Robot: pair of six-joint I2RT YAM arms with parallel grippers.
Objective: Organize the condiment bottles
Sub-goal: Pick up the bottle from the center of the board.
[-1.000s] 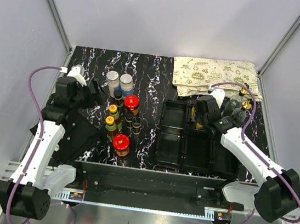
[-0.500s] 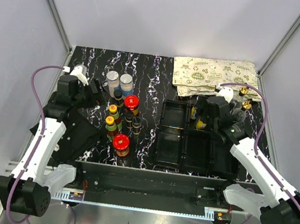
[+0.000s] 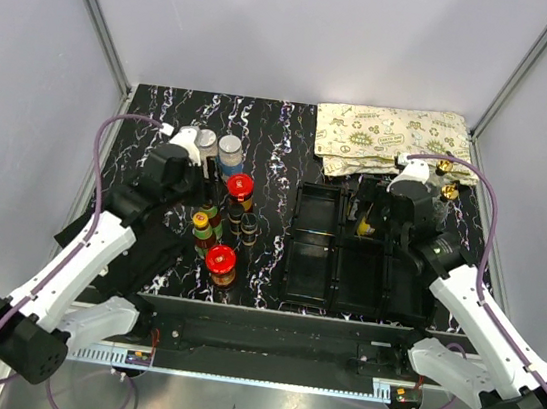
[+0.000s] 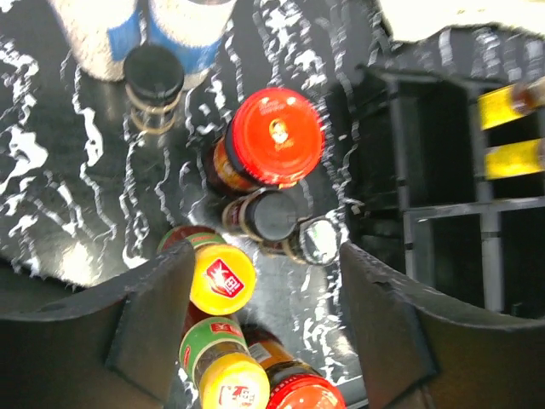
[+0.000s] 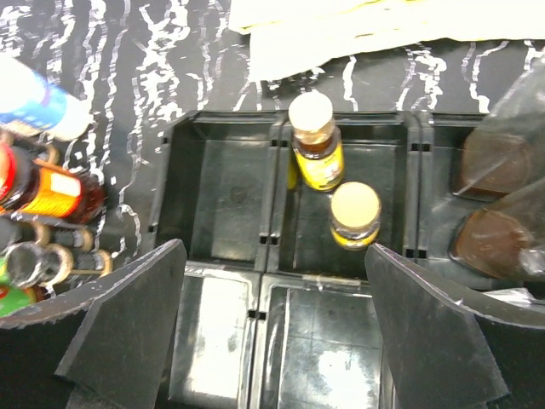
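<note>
Left gripper point(image 4: 266, 256): I see the fingers spread with nothing gripped, hanging over the bottle cluster point(image 3: 219, 220).
Red-lidded jar point(image 4: 274, 136): at 12 o'clock from that gripper. A yellow-capped bottle point(image 4: 221, 279) sits just beside the 9 o'clock finger.
Right gripper point(image 5: 274, 251): I read it as released and empty, above the black tray point(image 5: 221, 204).
Tray contents: two yellow-labelled bottles point(image 5: 315, 141) share the middle far compartment, around 12 to 1 o'clock from the right gripper.
Tray position: 3 o'clock from the cluster.
</note>
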